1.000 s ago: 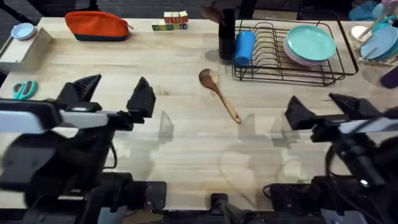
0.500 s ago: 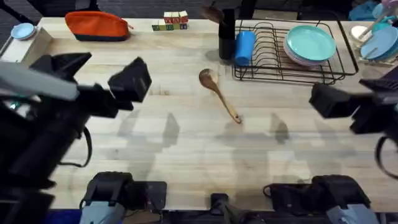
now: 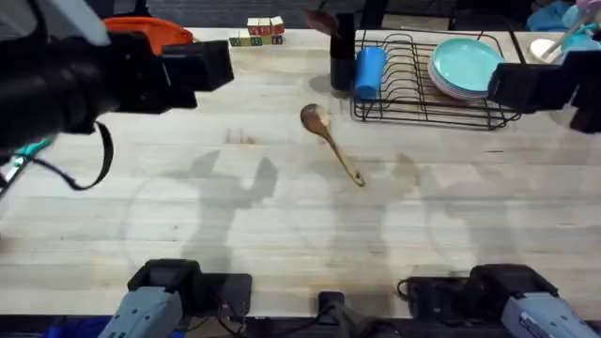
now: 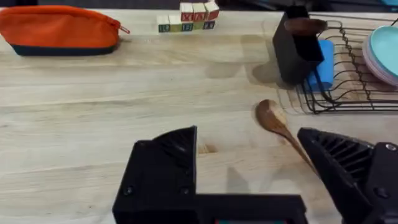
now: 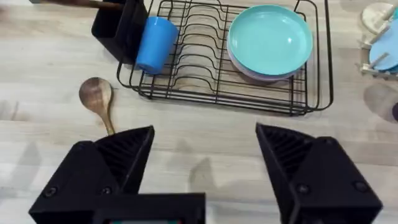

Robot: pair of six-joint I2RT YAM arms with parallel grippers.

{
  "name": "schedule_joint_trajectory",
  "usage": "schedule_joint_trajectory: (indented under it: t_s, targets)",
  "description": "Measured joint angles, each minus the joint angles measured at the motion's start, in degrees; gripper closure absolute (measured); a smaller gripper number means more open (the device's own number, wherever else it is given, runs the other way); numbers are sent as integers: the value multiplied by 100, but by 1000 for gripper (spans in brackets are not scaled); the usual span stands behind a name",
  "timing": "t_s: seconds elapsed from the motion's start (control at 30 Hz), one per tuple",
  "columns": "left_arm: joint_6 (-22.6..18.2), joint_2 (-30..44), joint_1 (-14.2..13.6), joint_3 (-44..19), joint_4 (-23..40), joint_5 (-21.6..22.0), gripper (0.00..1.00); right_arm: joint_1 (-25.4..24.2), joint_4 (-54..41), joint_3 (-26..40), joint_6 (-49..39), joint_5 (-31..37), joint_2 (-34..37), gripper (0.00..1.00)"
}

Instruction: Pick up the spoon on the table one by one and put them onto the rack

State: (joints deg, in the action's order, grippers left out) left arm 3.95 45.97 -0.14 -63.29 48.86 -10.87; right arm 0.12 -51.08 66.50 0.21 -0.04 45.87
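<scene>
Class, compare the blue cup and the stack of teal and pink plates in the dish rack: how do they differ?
The blue cup is a tall cylinder lying on its side; the teal and pink plates are flat round discs stacked face up. The cup sits at the rack's end beside the black cutlery cup; the plates fill the opposite end. Both rest inside the rack.

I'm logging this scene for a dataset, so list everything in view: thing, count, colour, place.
spoon: 1, brown wood, on the table in front of the rack
rack: 1, black wire, far right
cutlery cup: 1, black, rack's left end
cup: 1, blue, in rack
plates: stack, teal on top and pink below, in rack
pouch: 1, orange, far left
blocks: small pile, mixed colours, far edge
scissors: 1, teal handles, left edge
table: 1, light wood
left gripper: black, open
right gripper: black, open
</scene>
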Motion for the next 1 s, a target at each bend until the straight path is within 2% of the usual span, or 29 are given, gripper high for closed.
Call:
schedule_joint_trajectory:
  t_s: [0.23,0.43,0.67,0.8,0.87,1.0]
  targets:
    - [15,153,0,-32,-3,-7,7,0,-16,11,0,1,0,10]
    - [13,153,0,-41,278,-4,7,0,-16,11,0,-1,-2,9]
    - [803,241,-66,-41,307,-211,6,0,-16,11,0,1,0,9]
    - [1165,494,-343,-41,302,-266,5,0,-16,11,0,1,-2,9]
    - [1766,1032,-947,-41,224,-289,6,0,-16,11,-1,1,-2,10]
    - [2101,1379,-1411,-41,-106,-291,5,0,-16,11,0,1,-2,10]
